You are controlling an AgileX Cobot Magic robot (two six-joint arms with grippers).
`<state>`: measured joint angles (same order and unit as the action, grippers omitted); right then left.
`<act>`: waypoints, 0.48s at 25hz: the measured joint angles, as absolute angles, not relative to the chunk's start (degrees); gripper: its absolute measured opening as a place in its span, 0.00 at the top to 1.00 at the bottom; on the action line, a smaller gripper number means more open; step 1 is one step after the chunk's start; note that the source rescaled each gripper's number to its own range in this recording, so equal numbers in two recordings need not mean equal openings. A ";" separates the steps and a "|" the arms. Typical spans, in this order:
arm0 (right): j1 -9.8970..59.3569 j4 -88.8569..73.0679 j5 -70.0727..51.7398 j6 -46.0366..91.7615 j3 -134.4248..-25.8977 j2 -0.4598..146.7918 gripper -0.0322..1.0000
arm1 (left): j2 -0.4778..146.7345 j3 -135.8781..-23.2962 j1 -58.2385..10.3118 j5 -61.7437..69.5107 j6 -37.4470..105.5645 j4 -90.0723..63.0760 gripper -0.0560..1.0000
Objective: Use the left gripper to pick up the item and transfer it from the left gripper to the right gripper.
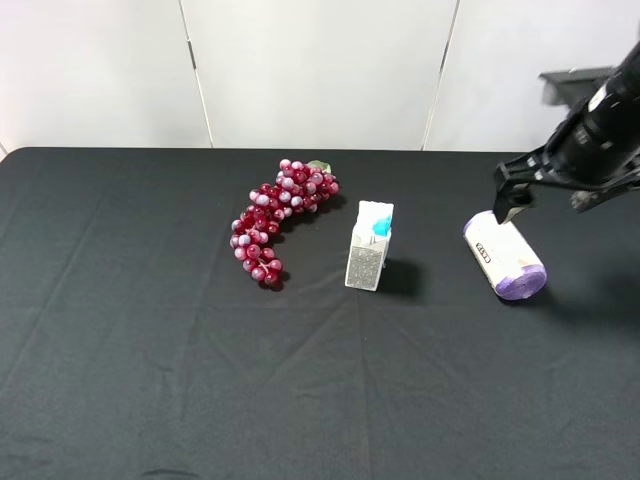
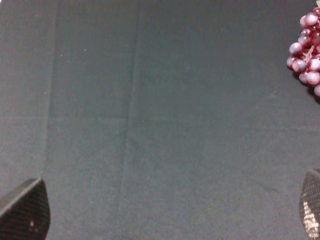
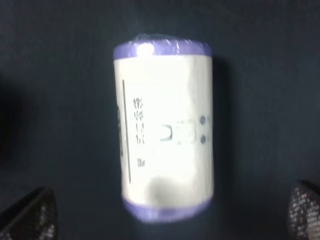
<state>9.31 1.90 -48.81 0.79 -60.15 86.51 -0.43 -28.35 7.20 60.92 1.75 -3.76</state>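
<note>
The item, a roll (image 1: pixel 505 257) with lilac ends and a cream printed label, lies on its side on the black table at the right. In the right wrist view it (image 3: pixel 165 132) fills the middle. My right gripper (image 1: pixel 545 195) hangs just behind and above the roll, open and empty; its fingertips (image 3: pixel 27 216) stand wide apart and clear of the roll. My left gripper (image 2: pixel 167 220) is open and empty over bare cloth, far from the roll. The left arm does not show in the exterior high view.
A red grape bunch (image 1: pixel 278 220) lies left of centre, and its edge shows in the left wrist view (image 2: pixel 307 50). A white-and-grey carton with a blue top (image 1: pixel 369 245) stands upright mid-table. The black cloth (image 1: pixel 150 350) covers the table; a white wall stands behind.
</note>
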 joint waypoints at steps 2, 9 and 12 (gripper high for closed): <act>9.31 1.50 -51.42 0.79 -60.15 83.35 0.00 | -0.43 -28.35 7.20 60.92 1.75 -3.76 0.00; 9.31 1.01 -63.30 0.79 -60.15 70.52 0.00 | -0.43 -28.35 7.20 60.92 1.75 -3.76 0.00; 9.31 0.59 -67.07 0.65 -60.15 64.52 0.00 | -0.43 -28.35 7.20 60.92 1.75 -3.76 0.00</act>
